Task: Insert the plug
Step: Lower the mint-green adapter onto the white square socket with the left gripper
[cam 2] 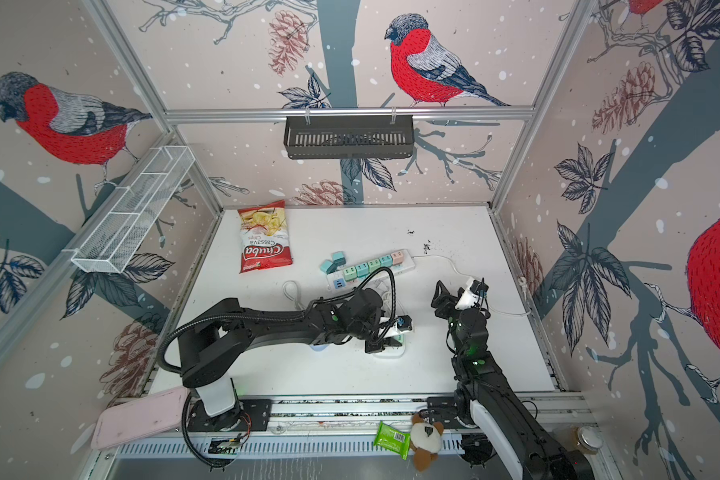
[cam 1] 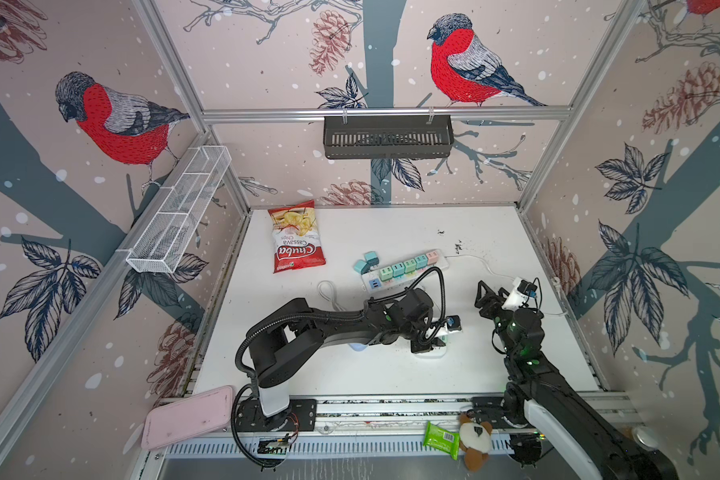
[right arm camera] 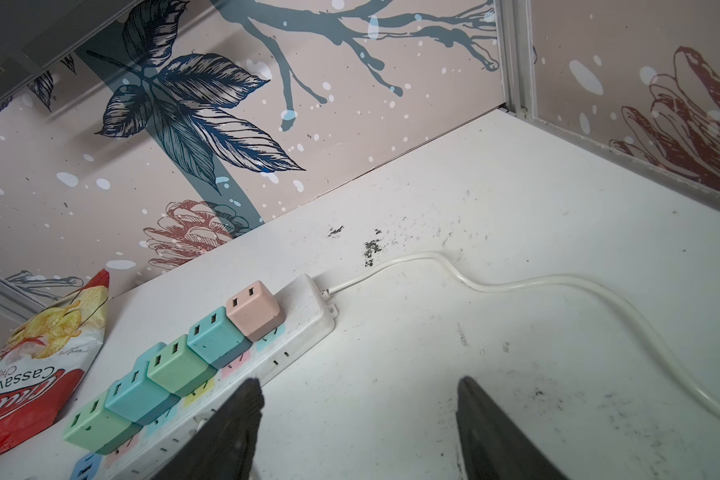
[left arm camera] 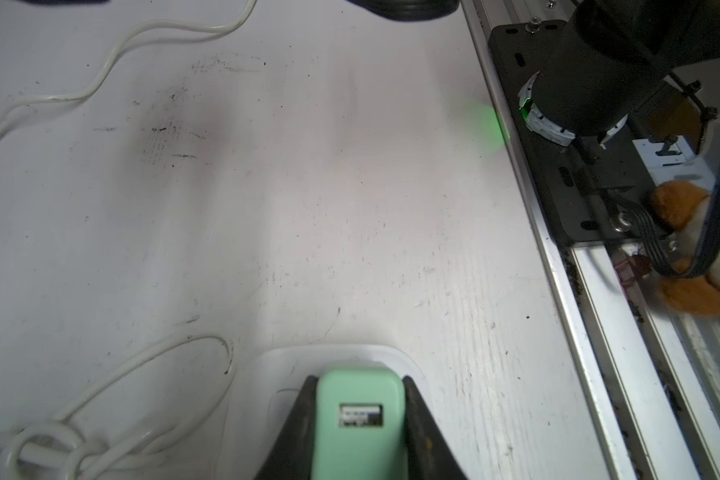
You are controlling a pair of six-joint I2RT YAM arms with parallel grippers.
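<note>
White surface point(cam 1: 350, 374), near front edge: left jaws clamp the plug point(left arm camera: 360, 419) by its flat sides; it looks light, rigid, slippery. Right jaws stand apart, empty.

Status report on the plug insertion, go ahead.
Left tool shut on green plug, over white socket block; seating unclear. Right tool open, empty, by long power strip. Loose cord beside block, not across it.

- This is looking like a robot lab cell: a frame point(cam 1: 385, 111) is boxing in a white counter point(cam 1: 391, 374).
- Bird-print panels point(cam 1: 113, 120) are serving as walls.
- A left arm point(cam 1: 321, 320) and a right arm point(cam 1: 558, 386) are sitting bolted to a front rail point(cam 1: 391, 405).
- A black basket point(cam 1: 387, 137) and a wire basket point(cam 1: 179, 212) are hanging off the frame.
</note>
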